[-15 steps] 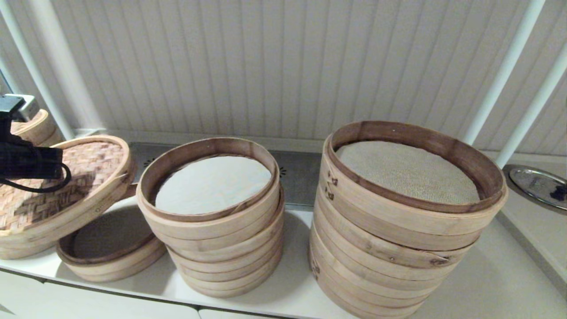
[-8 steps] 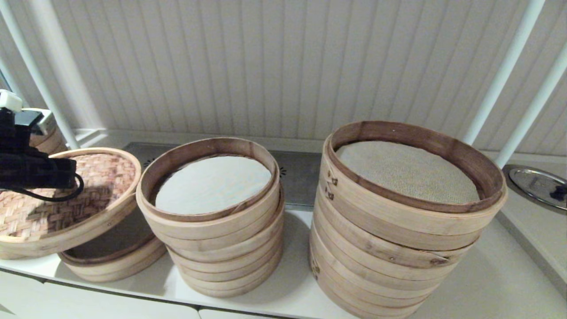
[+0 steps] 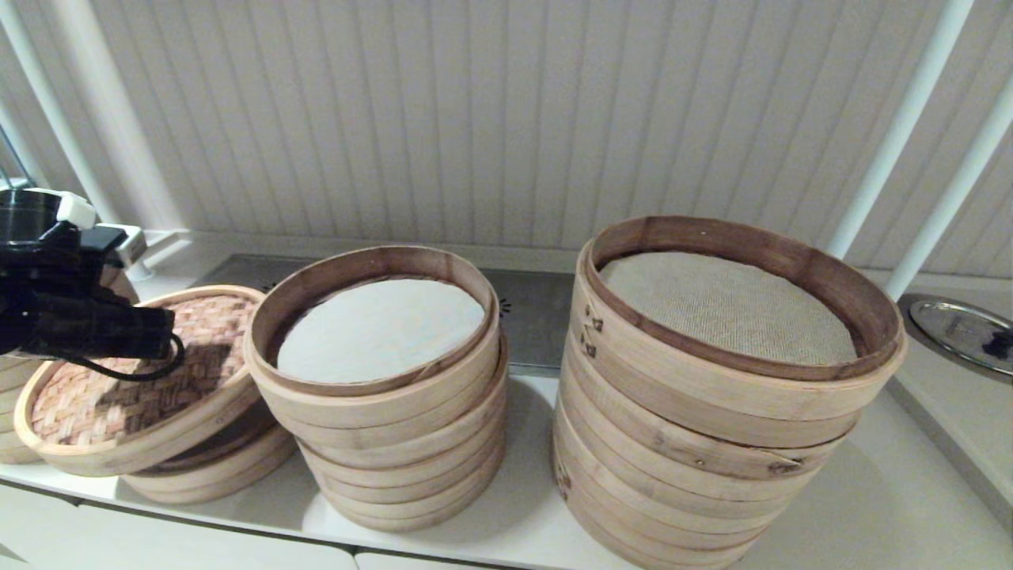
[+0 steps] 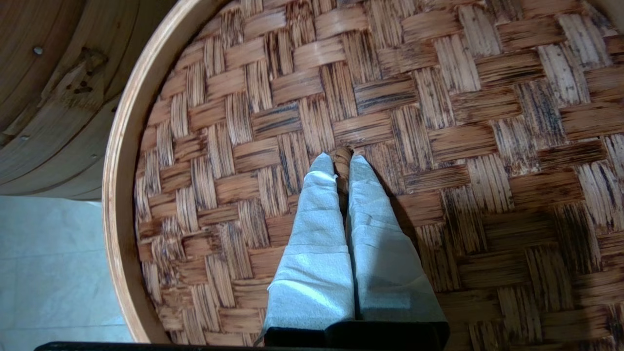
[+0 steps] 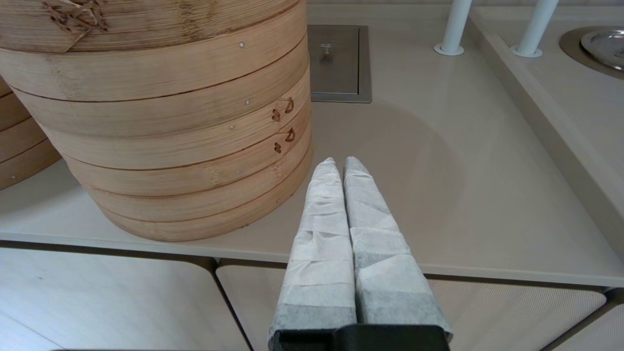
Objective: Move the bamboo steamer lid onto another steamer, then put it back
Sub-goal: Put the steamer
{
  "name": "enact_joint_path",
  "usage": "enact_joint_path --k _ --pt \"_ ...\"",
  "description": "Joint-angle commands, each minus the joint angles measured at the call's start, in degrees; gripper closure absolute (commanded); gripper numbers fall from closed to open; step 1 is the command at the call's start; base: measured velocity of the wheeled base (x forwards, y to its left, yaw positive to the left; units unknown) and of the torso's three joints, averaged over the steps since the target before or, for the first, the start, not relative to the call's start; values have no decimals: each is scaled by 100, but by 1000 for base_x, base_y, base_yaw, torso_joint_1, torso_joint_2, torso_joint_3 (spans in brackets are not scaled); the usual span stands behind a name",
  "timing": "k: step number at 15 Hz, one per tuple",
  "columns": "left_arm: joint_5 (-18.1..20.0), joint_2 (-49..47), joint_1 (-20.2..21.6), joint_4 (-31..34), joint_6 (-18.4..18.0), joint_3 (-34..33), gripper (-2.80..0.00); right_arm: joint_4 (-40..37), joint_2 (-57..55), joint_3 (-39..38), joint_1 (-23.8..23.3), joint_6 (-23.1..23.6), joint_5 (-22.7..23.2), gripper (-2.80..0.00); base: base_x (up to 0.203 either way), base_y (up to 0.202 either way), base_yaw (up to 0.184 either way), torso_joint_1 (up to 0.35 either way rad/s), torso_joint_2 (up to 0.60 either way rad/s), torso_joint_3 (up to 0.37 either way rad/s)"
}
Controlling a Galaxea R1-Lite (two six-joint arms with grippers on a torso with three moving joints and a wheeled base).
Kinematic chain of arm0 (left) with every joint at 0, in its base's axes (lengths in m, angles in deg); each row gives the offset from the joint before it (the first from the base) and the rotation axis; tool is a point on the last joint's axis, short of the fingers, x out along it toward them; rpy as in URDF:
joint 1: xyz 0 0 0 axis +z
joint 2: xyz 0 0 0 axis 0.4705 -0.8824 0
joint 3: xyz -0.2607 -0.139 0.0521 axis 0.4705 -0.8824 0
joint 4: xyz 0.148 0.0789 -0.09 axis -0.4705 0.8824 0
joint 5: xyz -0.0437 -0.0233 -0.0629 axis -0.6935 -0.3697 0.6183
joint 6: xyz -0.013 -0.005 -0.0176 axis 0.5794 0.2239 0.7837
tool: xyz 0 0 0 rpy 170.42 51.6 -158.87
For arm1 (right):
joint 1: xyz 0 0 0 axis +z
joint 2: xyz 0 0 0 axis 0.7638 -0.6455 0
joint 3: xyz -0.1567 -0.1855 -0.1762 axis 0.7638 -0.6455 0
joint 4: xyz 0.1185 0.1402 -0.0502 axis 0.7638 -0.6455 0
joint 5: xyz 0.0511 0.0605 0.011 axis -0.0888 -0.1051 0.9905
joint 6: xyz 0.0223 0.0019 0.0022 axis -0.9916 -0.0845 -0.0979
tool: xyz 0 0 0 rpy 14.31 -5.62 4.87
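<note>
The bamboo steamer lid (image 3: 103, 412) hangs at the far left, tilted, its pinkish-brown weave facing up. My left gripper (image 4: 341, 162) is shut on the lid's small centre loop handle (image 4: 342, 155), and the left arm (image 3: 87, 324) reaches over the lid. The lid's pale rim (image 4: 114, 195) lies close beside the medium stack (image 3: 380, 443), lower than that stack's top. This stack is uncovered, showing a dark inner rim and a white liner (image 3: 380, 328). My right gripper (image 5: 340, 163) is shut on nothing, low by the counter's front edge.
A low single steamer (image 3: 229, 463) sits under the lid. The wider, taller stack (image 3: 712, 443) with a beige mesh liner stands on the right. Another steamer (image 3: 9, 396) shows at the far left edge. White poles (image 3: 894, 134) and a metal dish (image 3: 961, 328) stand at the right.
My left arm has carried the lid to the right toward the medium stack. The lid has come down but is still tilted over the low steamer.
</note>
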Motion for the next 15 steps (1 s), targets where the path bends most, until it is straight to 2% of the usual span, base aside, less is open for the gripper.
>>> enact_joint_path --k 1,9,15 --pt "-8 -35 -41 2 -4 4 0 4 2 -9 8 -1 1 0 0 0 0 0 0 0" --pt "0 -417 -188 -30 216 -55 0 3 2 -9 8 -1 1 0 0 0 0 0 0 0" --pt "-17 -637 -199 -543 172 -109 0 4 1 -9 6 -1 1 0 0 0 0 0 0 0"
